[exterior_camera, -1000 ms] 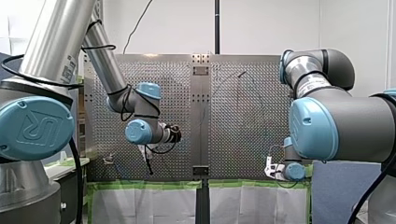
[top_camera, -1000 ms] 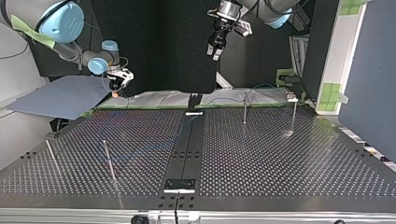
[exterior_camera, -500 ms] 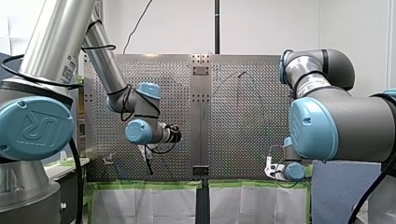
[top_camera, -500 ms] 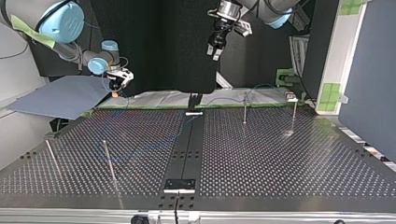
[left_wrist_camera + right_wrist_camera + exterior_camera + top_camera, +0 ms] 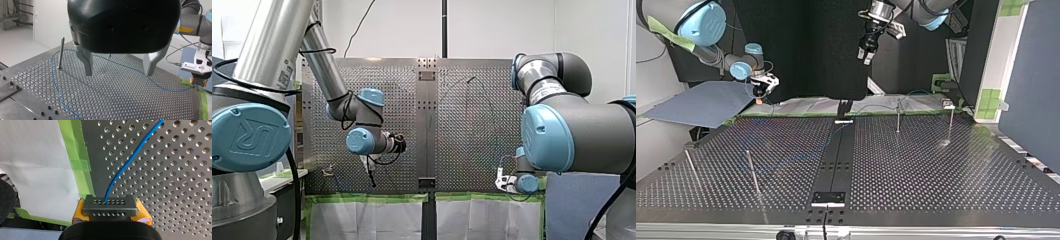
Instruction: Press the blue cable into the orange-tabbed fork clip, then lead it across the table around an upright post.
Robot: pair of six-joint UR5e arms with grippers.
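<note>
In the top view, my right gripper (image 5: 759, 98) hangs at the upper left, just over the far edge of the counter (image 5: 936, 175). Its own wrist view shows its fingers closed on the cable (image 5: 130, 158). The blue line comes out from between the yellow pads (image 5: 142, 213) at the middle of the frame and runs off to the upper right over the holed plate. Green tape (image 5: 80, 167) edges the counter at the left of that frame.

Two thin posts (image 5: 752, 171) stand in the lower left of the top view, and two more stand right of centre near the far edge. The cable shows there only as a faint blue line across the left half of the counter and on past the middle, along the far edge.

My left gripper (image 5: 866, 56) is at the upper middle of the top view, well above the counter. In its wrist view the two metal fingers (image 5: 87, 62) stand wide apart and hold nothing. They touch nothing either, and the counter lies well below them.

At the left of that wrist view, the cable bends round the far side of an upright post (image 5: 60, 52). One run drops to the lower edge of the frame. The other crosses behind the fingers to the right, where its end sits in my right gripper at the counter's edge.
</note>
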